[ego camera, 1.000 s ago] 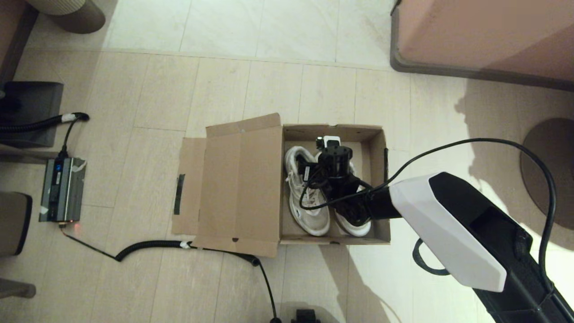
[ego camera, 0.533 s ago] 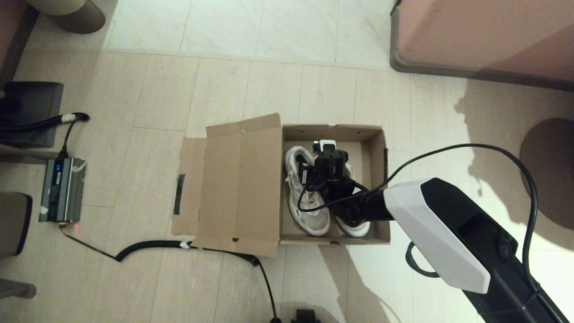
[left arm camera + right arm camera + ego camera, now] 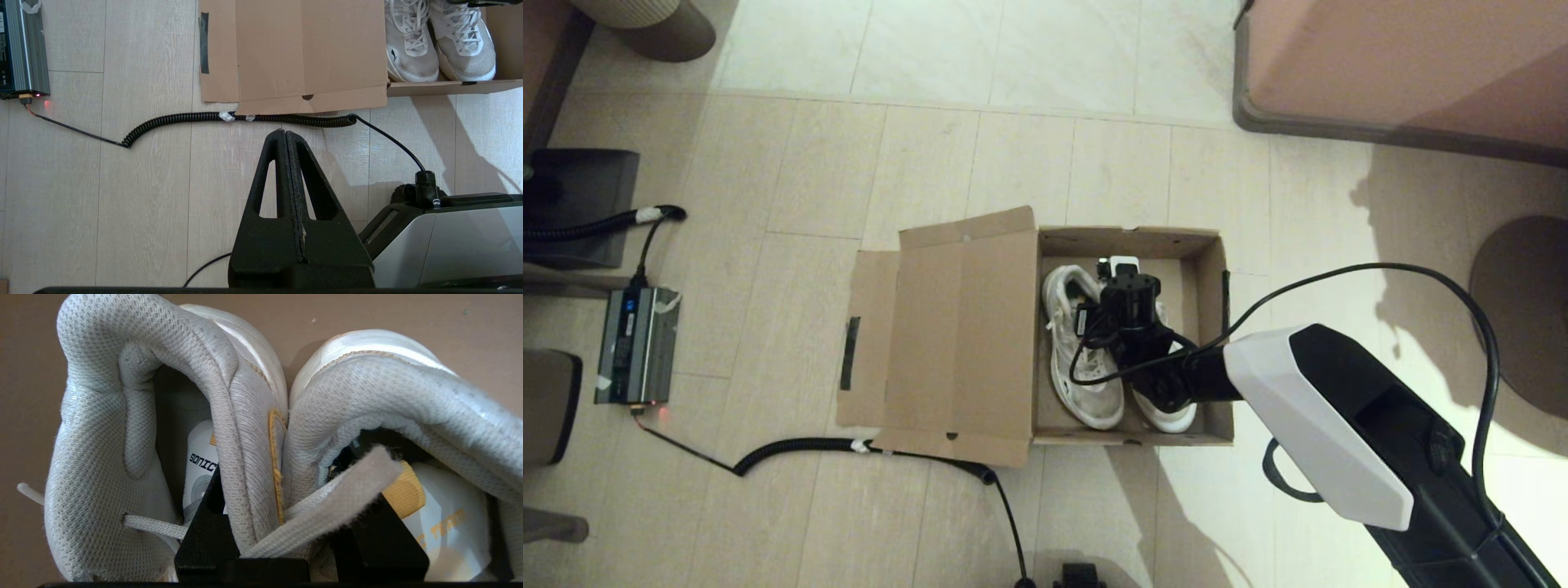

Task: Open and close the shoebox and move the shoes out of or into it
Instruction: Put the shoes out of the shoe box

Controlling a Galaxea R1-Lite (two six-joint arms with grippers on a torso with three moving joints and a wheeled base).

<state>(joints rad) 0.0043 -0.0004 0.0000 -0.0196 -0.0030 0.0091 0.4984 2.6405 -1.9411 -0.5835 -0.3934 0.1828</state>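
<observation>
Floor-set shoebox (image 3: 1131, 237); shoes (image 3: 1086, 367) half-hidden.

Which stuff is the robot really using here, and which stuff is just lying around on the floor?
Using:
shoebox, lid open
shoes, both inside it
right tool, pinching the two shoes' inner collars together

Lying about:
left tool, parked above the floor
coiled cable
grey power unit

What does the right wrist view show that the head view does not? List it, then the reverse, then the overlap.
Right wrist view only: one finger inside each shoe, the two inner collars pinched together between them, insole print. Head view only: the shoebox with its lid folded flat on the floor, the grey power unit, coiled cable. Both: the shoes in the box under the right gripper.
</observation>
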